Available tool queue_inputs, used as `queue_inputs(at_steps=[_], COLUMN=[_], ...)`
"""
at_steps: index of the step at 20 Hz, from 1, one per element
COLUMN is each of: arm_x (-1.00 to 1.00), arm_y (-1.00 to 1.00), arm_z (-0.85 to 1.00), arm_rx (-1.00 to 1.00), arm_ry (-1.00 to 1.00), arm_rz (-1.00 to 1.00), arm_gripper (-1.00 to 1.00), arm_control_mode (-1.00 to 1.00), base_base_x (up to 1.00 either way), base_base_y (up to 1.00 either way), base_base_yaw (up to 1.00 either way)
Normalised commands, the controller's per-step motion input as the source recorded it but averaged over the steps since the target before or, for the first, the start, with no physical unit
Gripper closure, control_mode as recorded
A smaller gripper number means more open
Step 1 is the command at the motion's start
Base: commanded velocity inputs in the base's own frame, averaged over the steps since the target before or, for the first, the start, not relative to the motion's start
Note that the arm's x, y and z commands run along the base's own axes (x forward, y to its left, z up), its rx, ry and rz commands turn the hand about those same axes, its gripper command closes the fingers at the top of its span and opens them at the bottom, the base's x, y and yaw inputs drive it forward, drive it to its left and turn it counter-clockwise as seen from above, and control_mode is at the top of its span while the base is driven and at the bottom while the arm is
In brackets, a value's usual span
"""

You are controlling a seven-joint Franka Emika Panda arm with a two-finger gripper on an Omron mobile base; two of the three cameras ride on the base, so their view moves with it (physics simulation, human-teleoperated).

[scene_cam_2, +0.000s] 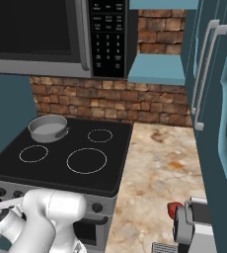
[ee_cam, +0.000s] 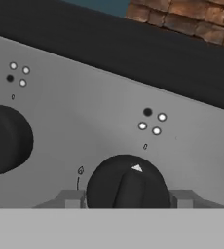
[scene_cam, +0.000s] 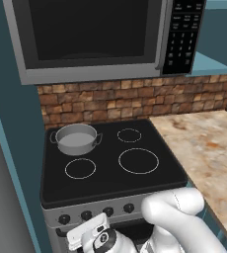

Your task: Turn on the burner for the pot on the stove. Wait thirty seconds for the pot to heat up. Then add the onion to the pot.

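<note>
Hand view, and we're tight on the stove's (scene_cam: pixel 115 170) steel front: gripper (ee_cam: pixel 127 198) open in front of a black knob (ee_cam: pixel 126 187), a second knob (ee_cam: pixel 4 140) off left. Pot (scene_cam: pixel 76 139) sits on the back-left burner (scene_cam: pixel 72 148) beneath the microwave (scene_cam: pixel 91 37). Onion (scene_cam_2: pixel 174 209) waits on the marble counter (scene_cam_2: pixel 157 168), beside a grey appliance (scene_cam_2: pixel 194 222).

Brick backsplash (scene_cam: pixel 135 96), microwave (scene_cam: pixel 93 34) above, speckled stone counter (scene_cam_2: pixel 157 168), teal cabinets (scene_cam_2: pixel 216 89).
</note>
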Motion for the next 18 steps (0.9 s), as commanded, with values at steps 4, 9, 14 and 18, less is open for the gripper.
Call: queue_inputs(at_steps=[4, 9, 14, 18], arm_x=[-0.02, 0.0, 0.0, 0.0], arm_y=[0.0, 0.0, 0.0, 0.01], arm_z=[-0.16, -0.25, -0.3, -0.29], arm_rx=[-0.2, -0.23, -0.26, -0.29], arm_ry=[0.0, 0.04, 0.14, 0.18], arm_rz=[0.38, 0.43, 0.42, 0.41], arm_gripper=[1.0, 1.0, 1.0, 1.0], arm_control_mode=[-1.0, -1.0, -1.0, -1.0], base_base_x=[0.0, 0.0, 0.0, 0.0], base_base_y=[0.0, 0.0, 0.0, 0.0], base_base_yaw=[0.0, 0.0, 0.0, 0.0])
